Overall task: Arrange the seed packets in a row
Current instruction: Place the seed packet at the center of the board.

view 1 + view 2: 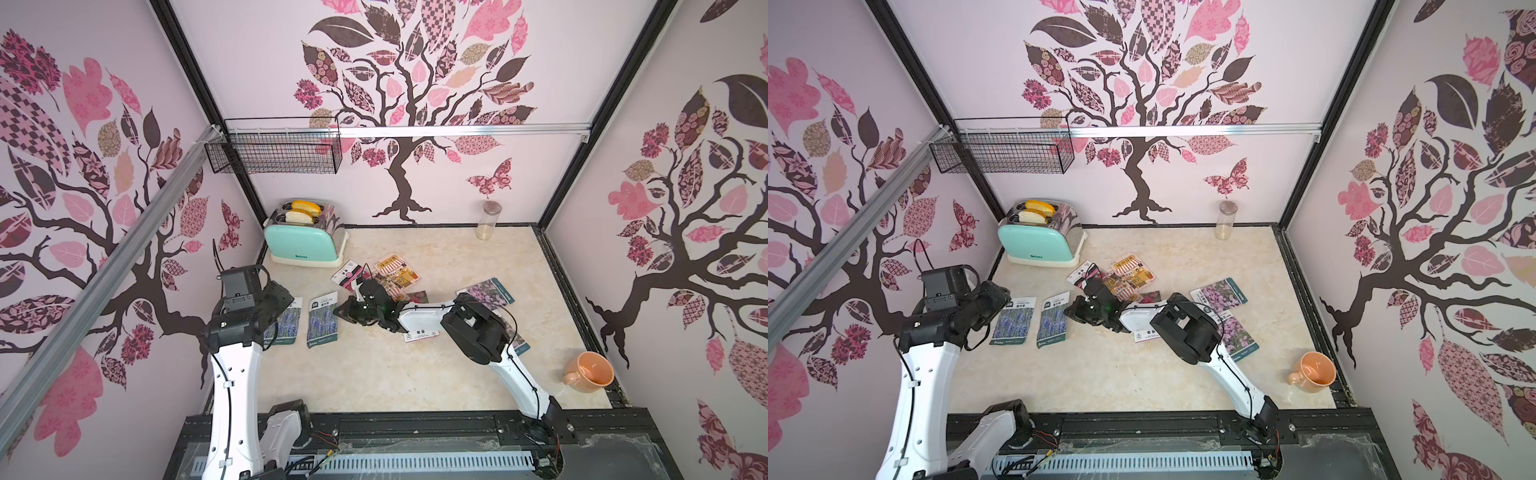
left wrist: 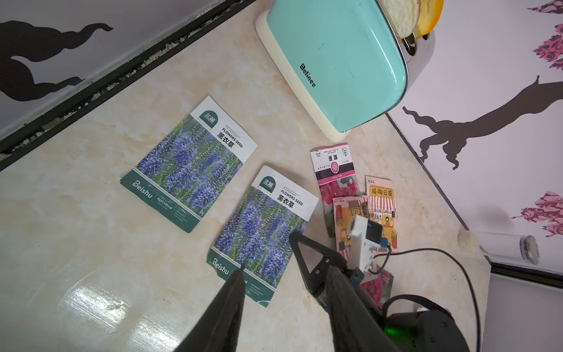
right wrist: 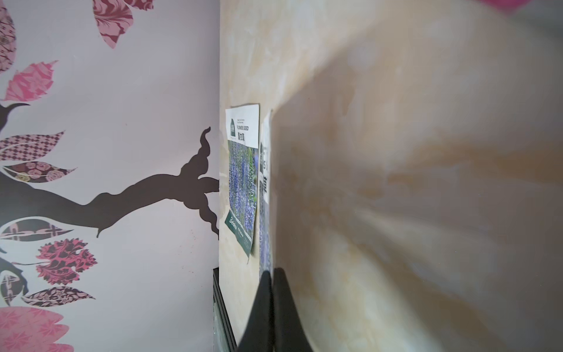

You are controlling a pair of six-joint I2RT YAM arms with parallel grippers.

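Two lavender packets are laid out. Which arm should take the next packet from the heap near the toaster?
Right, probably. The right gripper sits beside the orange shop packets, though shut, so it must open first. The left gripper hangs open over the lavender packets, farther away.

We are seeing a marble tabletop (image 1: 374,374), two lavender packets (image 1: 323,318) lying side by side at left, a magenta packet (image 1: 347,272) and orange packets (image 1: 395,272) overlapping mid-table, lilac packets (image 1: 488,291) lying right, a mint toaster (image 1: 305,245) standing back-left, a jar (image 1: 488,222) standing at back, a mug (image 1: 590,372) sitting front-right
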